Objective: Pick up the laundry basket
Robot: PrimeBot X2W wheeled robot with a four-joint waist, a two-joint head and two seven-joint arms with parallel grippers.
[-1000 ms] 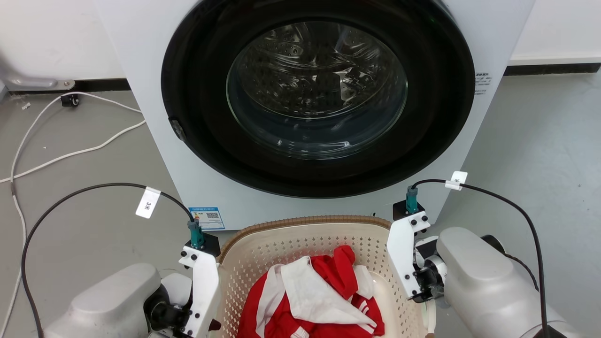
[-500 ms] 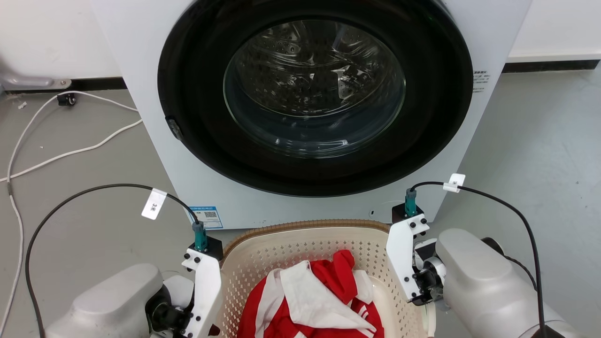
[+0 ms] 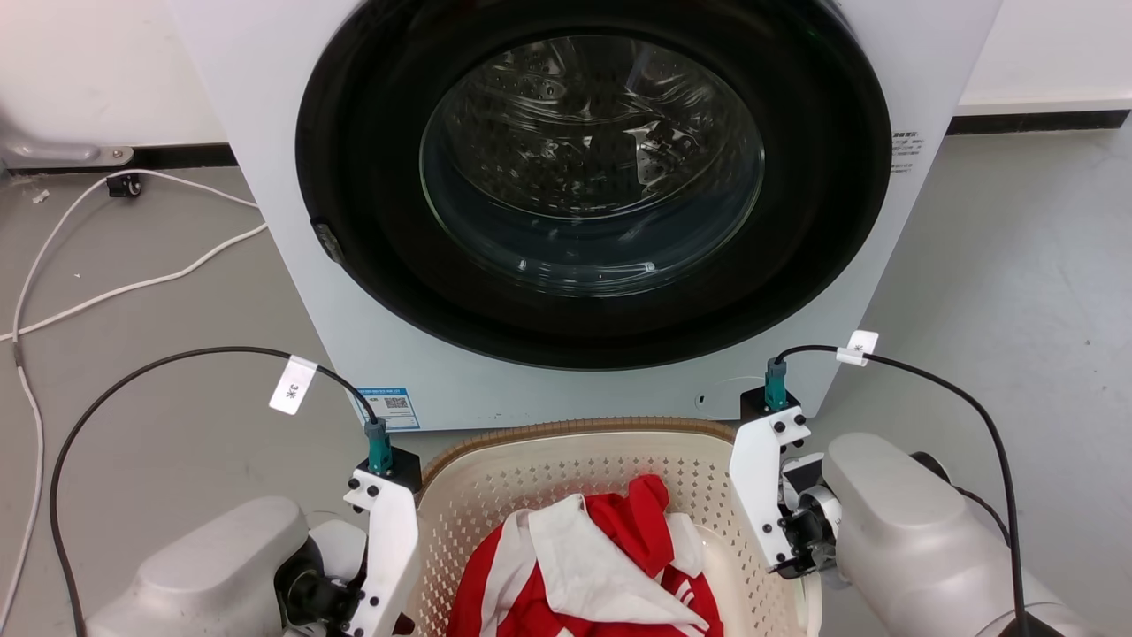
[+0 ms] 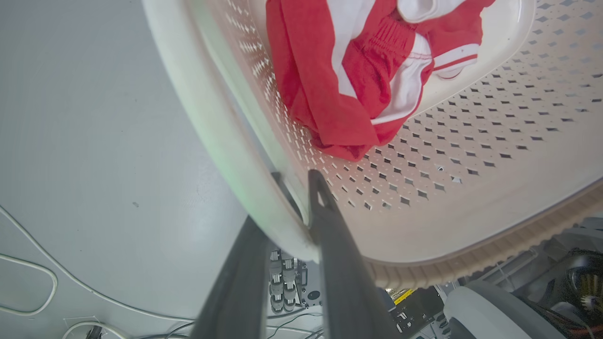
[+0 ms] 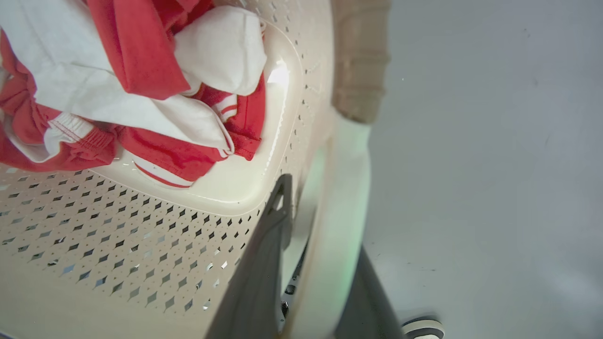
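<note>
The laundry basket (image 3: 575,427) is cream perforated plastic with a brown woven-look rim. It sits at the bottom middle of the head view, in front of the washing machine, with red and white clothes (image 3: 601,566) inside. My left gripper (image 4: 287,205) is shut on the basket's white left handle (image 4: 221,146), one finger inside the wall and one outside. On the opposite side my right gripper (image 5: 325,221) clamps the white right handle (image 5: 344,188) the same way. In the head view both forearms flank the basket, and the wrist mounts hide the fingers.
The white washing machine (image 3: 531,398) stands just beyond the basket, its round dark door (image 3: 592,168) closed. White cables (image 3: 133,287) trail over the grey floor at the left. Bare floor (image 3: 1017,265) lies to the right. A wall with a dark baseboard runs behind.
The basket and both wrists sit slightly lower in the head view, a little further from the washing machine. The camera has also shifted slightly. Both grips are unchanged.
</note>
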